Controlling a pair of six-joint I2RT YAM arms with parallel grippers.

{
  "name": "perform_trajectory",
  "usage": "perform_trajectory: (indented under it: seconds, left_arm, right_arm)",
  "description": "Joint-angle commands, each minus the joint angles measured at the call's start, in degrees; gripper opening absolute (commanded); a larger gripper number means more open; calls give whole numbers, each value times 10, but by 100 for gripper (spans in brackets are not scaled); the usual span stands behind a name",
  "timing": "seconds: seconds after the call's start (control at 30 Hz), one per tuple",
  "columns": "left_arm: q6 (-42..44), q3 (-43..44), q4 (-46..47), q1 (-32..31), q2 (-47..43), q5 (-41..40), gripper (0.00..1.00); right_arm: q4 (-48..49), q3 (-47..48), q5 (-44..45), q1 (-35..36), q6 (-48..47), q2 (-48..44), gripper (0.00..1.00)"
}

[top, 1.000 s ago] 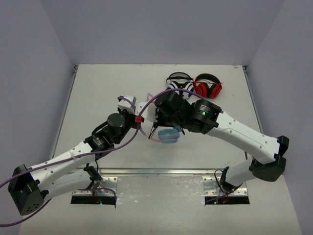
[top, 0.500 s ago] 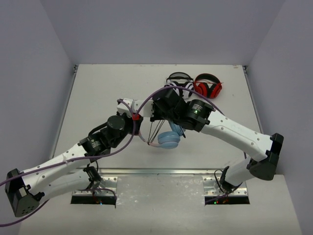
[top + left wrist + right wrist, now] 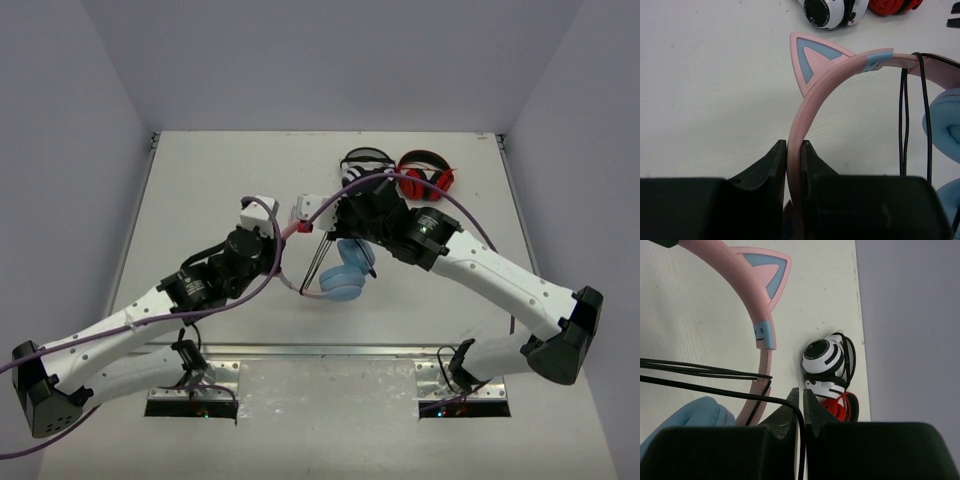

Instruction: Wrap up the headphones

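Note:
The headphones have a pink headband [image 3: 840,67] with cat ears, light-blue earcups [image 3: 341,277] and a thin black cable [image 3: 903,125]. My left gripper [image 3: 794,145] is shut on the headband and holds it upright above the table; it also shows in the top view [image 3: 284,243]. Several strands of cable cross the headband [image 3: 742,285] near an earcup [image 3: 695,415]. My right gripper [image 3: 801,392] is shut on the cable [image 3: 715,389], which runs taut from the headband into the jaws; in the top view it sits [image 3: 325,232] just beyond the earcups.
Black-and-white headphones [image 3: 360,165] and red-and-black headphones [image 3: 425,178] lie at the table's far right, close behind my right gripper. They also show in the right wrist view [image 3: 827,360] [image 3: 837,407]. The table's far edge is near.
My right gripper has swung with the cable from beside the earcups toward the far side. The earcups have shifted slightly, and the left arm has moved a little with the headband.

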Motion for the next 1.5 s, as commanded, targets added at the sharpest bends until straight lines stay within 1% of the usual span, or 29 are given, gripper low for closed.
perform_trajectory:
  seconds: [0.0, 0.1, 0.23, 0.37, 0.57, 0.67, 0.73, 0.77, 0.8, 0.83, 0.93, 1.07, 1.23, 1.37, 1.43, 1.47]
  left_arm:
    - [29, 32, -8, -13, -4, 59, 0]
    - [55, 46, -18, -13, -2, 76, 0]
    - [72, 64, -45, -13, -2, 59, 0]
    - [86, 82, -57, -13, -4, 48, 0]
    - [97, 103, -61, -13, -4, 38, 0]
    - [103, 108, -55, -13, -11, 53, 0]
    - [104, 114, -57, -14, -13, 48, 0]
    - [104, 122, -59, -13, -12, 40, 0]
    - [104, 125, -61, -13, -12, 37, 0]
    - [105, 128, -61, -13, -11, 34, 1]
    - [107, 141, -61, -13, -5, 27, 0]
    - [107, 155, -61, -13, -5, 24, 0]
    - [99, 159, -39, -13, -28, -16, 0]
    - [99, 174, -34, -13, -27, -18, 0]
    - [98, 180, -35, -13, -22, -22, 0]
    - [95, 183, -32, -13, -20, -30, 0]
  right_arm:
    - [89, 9, 1, -36, -10, -22, 5]
    - [89, 3, -2, -52, -30, -16, 6]
    - [94, -9, -18, -74, -39, -16, 8]
    - [102, -12, -38, -91, -31, -13, 8]
    - [116, -27, -68, -109, -16, -9, 13]
    - [112, -27, -103, -124, 2, -4, 17]
    - [110, -27, -114, -128, 8, -2, 15]
    - [110, -28, -119, -129, 11, -1, 7]
    - [107, -29, -128, -131, 15, -1, 5]
    - [107, -31, -138, -132, 18, 0, 4]
    - [119, -44, -129, -133, 19, 4, 3]
    - [129, -57, -135, -145, 25, 6, 6]
    - [141, -64, -164, -156, 39, -1, 10]
    - [144, -64, -180, -159, 46, 0, 12]
    - [148, -65, -182, -161, 51, 3, 17]
    - [150, -68, -183, -161, 53, 4, 23]
